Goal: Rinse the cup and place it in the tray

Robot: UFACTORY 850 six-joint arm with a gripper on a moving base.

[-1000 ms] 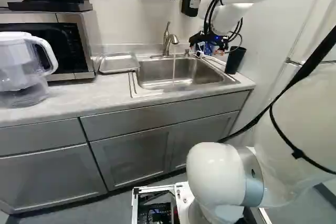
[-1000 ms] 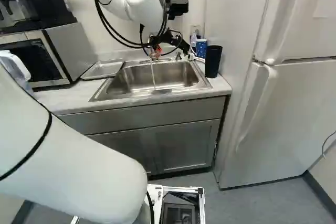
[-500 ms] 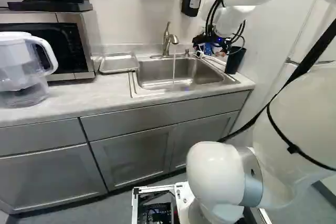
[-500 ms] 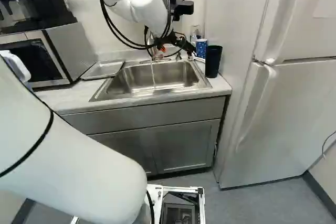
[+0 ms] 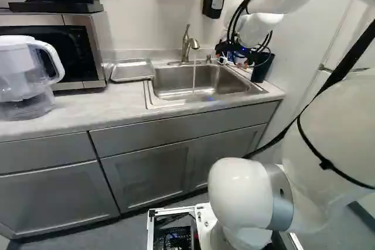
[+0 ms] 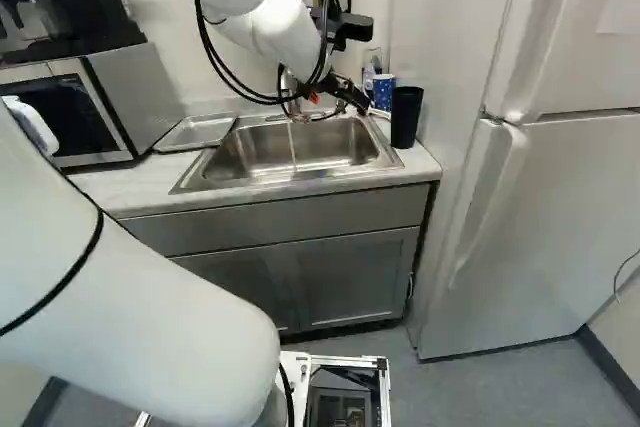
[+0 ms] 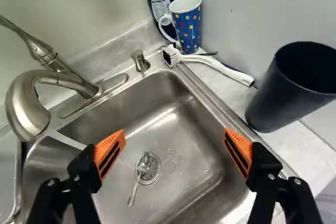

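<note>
Two orange pads (image 7: 105,145) stood wide apart, the jaws spread with nothing between them, above the sink (image 7: 178,129). Beyond it, on the tabletop (image 7: 296,153), stood the dark cup (image 7: 278,90) and, nearer the faucet, a dotted mug (image 7: 188,27); which needed rinsing was unclear. Both looked stiff, probably slippery wet: the cup likely light, best gripped around its middle; the mug likely brittle.

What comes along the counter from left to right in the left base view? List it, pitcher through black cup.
Pitcher → metal tray → faucet → black cup
</note>
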